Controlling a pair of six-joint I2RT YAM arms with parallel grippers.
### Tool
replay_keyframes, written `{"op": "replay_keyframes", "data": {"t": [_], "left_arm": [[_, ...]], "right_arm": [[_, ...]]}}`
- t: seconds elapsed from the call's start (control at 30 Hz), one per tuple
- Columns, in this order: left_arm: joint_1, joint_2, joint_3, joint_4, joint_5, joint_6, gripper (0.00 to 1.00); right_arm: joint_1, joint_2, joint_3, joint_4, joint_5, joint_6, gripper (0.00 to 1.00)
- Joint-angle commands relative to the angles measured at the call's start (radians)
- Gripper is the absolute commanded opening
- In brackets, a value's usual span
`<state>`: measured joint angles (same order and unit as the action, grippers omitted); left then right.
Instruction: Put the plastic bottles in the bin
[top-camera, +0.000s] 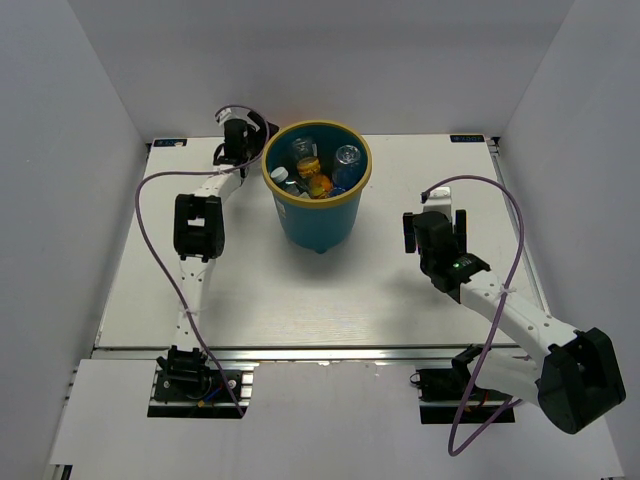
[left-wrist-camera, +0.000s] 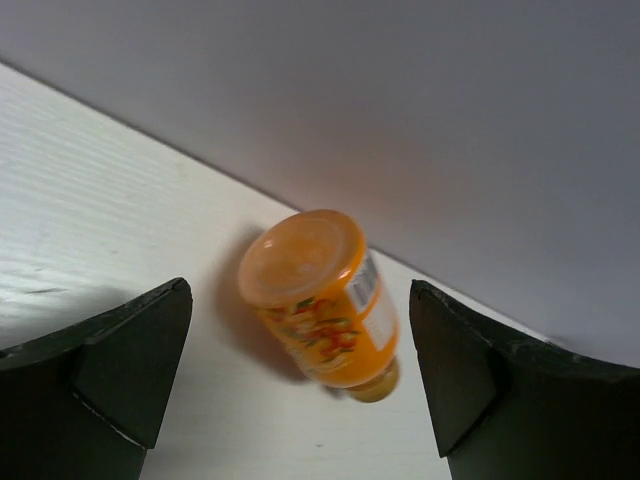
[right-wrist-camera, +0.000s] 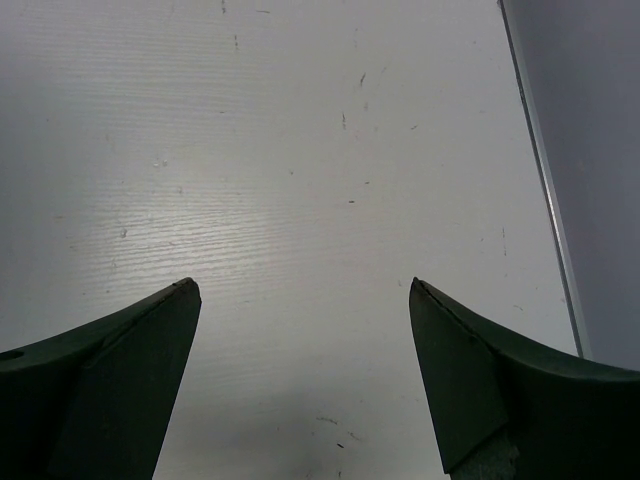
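White desk (top-camera: 300, 300), orange bottle (left-wrist-camera: 325, 300) lying by far edge, centred just beyond released left jaws, right jaws released too

The right gripper (right-wrist-camera: 300, 380) hangs wide apart above the white table (right-wrist-camera: 300, 150).

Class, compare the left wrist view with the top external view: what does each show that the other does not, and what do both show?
Only the left wrist view: an orange bottle, apparently lying on its side by the back wall, untouched, just ahead of the open left gripper. Only the top external view: the bin with several bottles inside it, and the right arm. Both: the white table and the left gripper.
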<state>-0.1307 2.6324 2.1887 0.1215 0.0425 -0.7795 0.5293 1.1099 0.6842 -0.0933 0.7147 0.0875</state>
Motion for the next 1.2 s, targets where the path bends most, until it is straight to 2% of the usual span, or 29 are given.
{"op": "replay_keyframes", "data": {"t": [0.0, 0.07, 0.1, 0.13, 0.27, 0.47, 0.6, 0.77, 0.83, 0.87, 0.97, 1.0, 1.03, 1.1, 1.17], "left_arm": [[-0.009, 0.01, 0.034, 0.119, 0.092, -0.182, 0.98], [-0.012, 0.054, 0.027, 0.196, 0.143, -0.243, 0.98], [-0.012, 0.06, 0.002, 0.321, 0.16, -0.272, 0.98], [-0.012, 0.064, -0.016, 0.348, 0.157, -0.317, 0.98], [-0.027, 0.094, 0.005, 0.299, 0.122, -0.307, 0.98], [-0.069, 0.06, -0.078, 0.245, -0.002, -0.274, 0.98], [-0.095, 0.096, 0.0, 0.169, -0.027, -0.225, 0.98], [-0.113, 0.121, 0.026, 0.202, -0.021, -0.21, 0.96], [-0.116, 0.117, -0.006, 0.307, 0.054, -0.202, 0.87], [-0.119, 0.113, -0.05, 0.399, 0.086, -0.208, 0.69], [-0.119, 0.112, -0.058, 0.457, 0.166, -0.201, 0.49], [-0.119, 0.109, -0.056, 0.446, 0.174, -0.182, 0.33], [-0.119, 0.101, -0.058, 0.437, 0.172, -0.155, 0.23], [-0.119, 0.068, -0.099, 0.451, 0.165, -0.144, 0.11], [-0.119, 0.045, -0.122, 0.486, 0.189, -0.127, 0.07]], "right_arm": [[-0.005, -0.025, -0.005, 0.06, 0.049, -0.006, 0.89], [-0.005, -0.038, -0.011, 0.07, 0.029, -0.011, 0.89], [-0.005, -0.039, -0.021, 0.081, 0.022, -0.015, 0.89], [-0.005, -0.033, -0.023, 0.083, 0.02, -0.018, 0.89], [-0.005, -0.009, -0.006, 0.069, 0.037, -0.017, 0.89], [-0.005, 0.008, 0.002, 0.064, 0.048, -0.019, 0.89], [-0.005, 0.014, 0.003, 0.07, 0.054, -0.025, 0.89], [-0.005, 0.039, -0.005, 0.136, 0.106, -0.038, 0.89], [-0.006, 0.062, 0.003, 0.18, 0.126, -0.032, 0.89], [-0.009, 0.073, 0.018, 0.217, 0.126, -0.02, 0.89], [-0.022, 0.12, 0.047, 0.239, 0.114, 0.035, 0.89], [-0.028, 0.143, 0.063, 0.241, 0.102, 0.04, 0.89], [-0.037, 0.152, 0.067, 0.241, 0.085, 0.044, 0.89], [-0.045, 0.177, 0.071, 0.242, 0.077, 0.057, 0.89], [-0.066, 0.192, 0.072, 0.257, 0.062, 0.075, 0.89]]}}
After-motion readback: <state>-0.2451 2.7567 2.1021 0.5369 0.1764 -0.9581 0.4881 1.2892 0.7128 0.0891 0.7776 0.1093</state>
